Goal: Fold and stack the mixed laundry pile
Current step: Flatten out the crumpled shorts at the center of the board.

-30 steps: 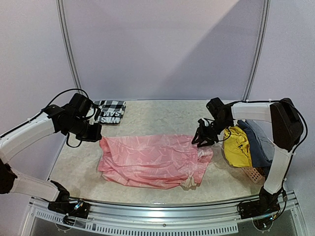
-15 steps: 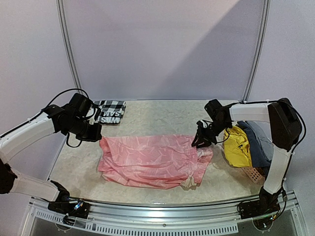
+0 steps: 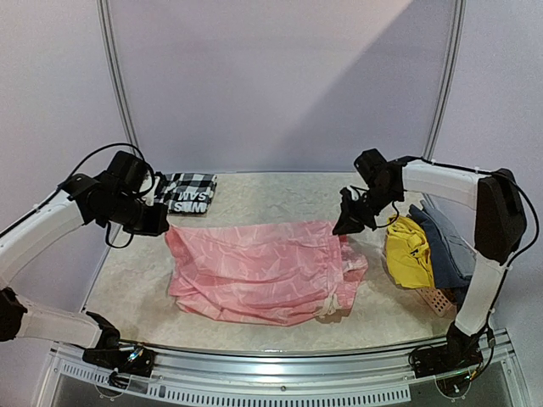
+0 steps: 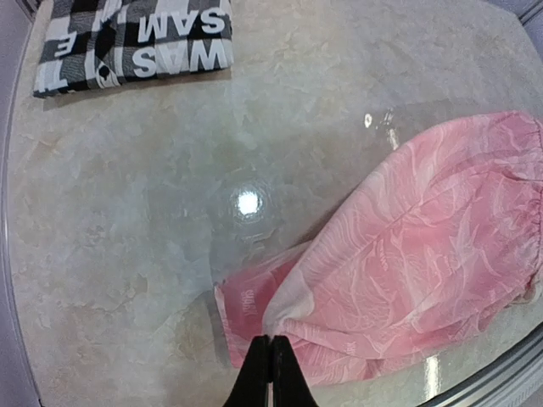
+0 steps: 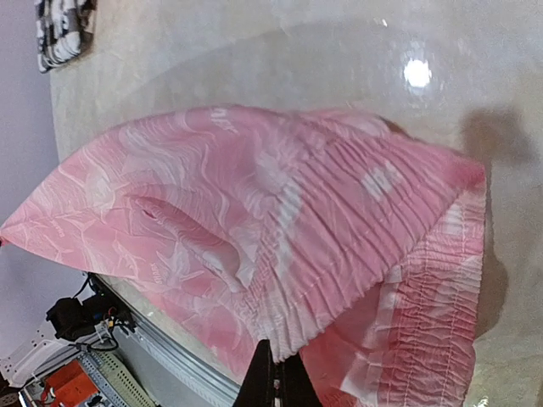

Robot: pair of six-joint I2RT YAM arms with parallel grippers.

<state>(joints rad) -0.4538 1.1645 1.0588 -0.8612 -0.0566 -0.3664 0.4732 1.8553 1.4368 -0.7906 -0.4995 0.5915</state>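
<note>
The pink garment (image 3: 263, 271) lies spread across the middle of the table, its far edge lifted at both ends. My left gripper (image 3: 163, 227) is shut on its far left corner (image 4: 280, 326). My right gripper (image 3: 344, 227) is shut on the gathered waistband edge (image 5: 339, 314) at its far right. A folded black-and-white checked shirt (image 3: 189, 192) lies at the back left, also in the left wrist view (image 4: 136, 42). At the right, a bright yellow garment (image 3: 407, 252) and a blue-grey one (image 3: 448, 246) are heaped together.
A salmon perforated basket (image 3: 435, 298) pokes out beneath the yellow and blue-grey clothes near the right arm's base. A metal rail (image 3: 280, 373) runs along the table's near edge. Bare marbled tabletop (image 3: 280, 195) lies behind the pink garment.
The right gripper has closed on the waistband edge and risen a little with it. The left gripper has lifted its pink corner up and back, tightening the far edge.
</note>
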